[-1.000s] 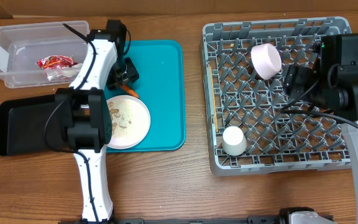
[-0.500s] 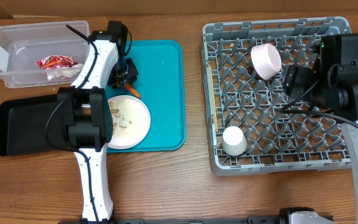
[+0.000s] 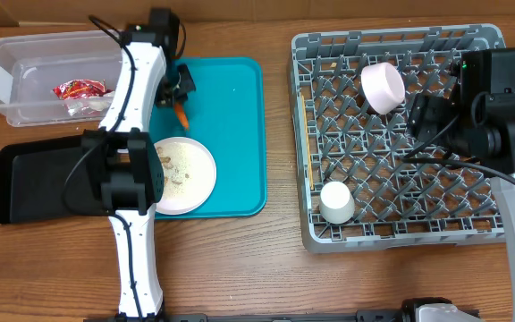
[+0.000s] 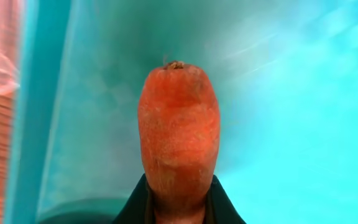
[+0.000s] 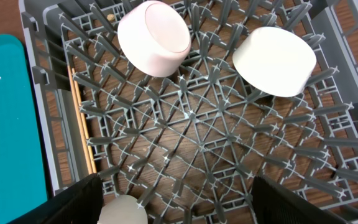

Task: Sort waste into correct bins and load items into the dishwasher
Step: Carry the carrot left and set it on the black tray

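In the left wrist view, an orange carrot (image 4: 179,130) fills the frame over the teal tray (image 4: 303,112), and my left gripper (image 4: 178,213) is shut on its lower end. From overhead, the carrot (image 3: 181,115) hangs from that gripper (image 3: 182,89) above the tray's back left part. The clear tub (image 3: 25,76) holds a red wrapper (image 3: 79,88) and a white tissue (image 3: 82,105). A black tray (image 3: 29,183) lies in front of it. The plate (image 3: 186,174) carries crumbs. My right gripper (image 5: 185,208) stands open above the grey dish rack (image 5: 185,124), which holds a pink bowl (image 5: 154,37), a white bowl (image 5: 275,61), a cup (image 5: 122,211) and chopsticks (image 5: 82,124).
The left arm (image 3: 123,206) stretches over the tray's left edge and part of the black tray. The right arm (image 3: 499,116) covers the rack's right side. Bare wooden table (image 3: 280,134) separates the teal tray (image 3: 231,134) from the rack (image 3: 401,233).
My left gripper has shut on the carrot and carried it from beside the plate's rim toward the back of the teal tray. The right arm has not moved.
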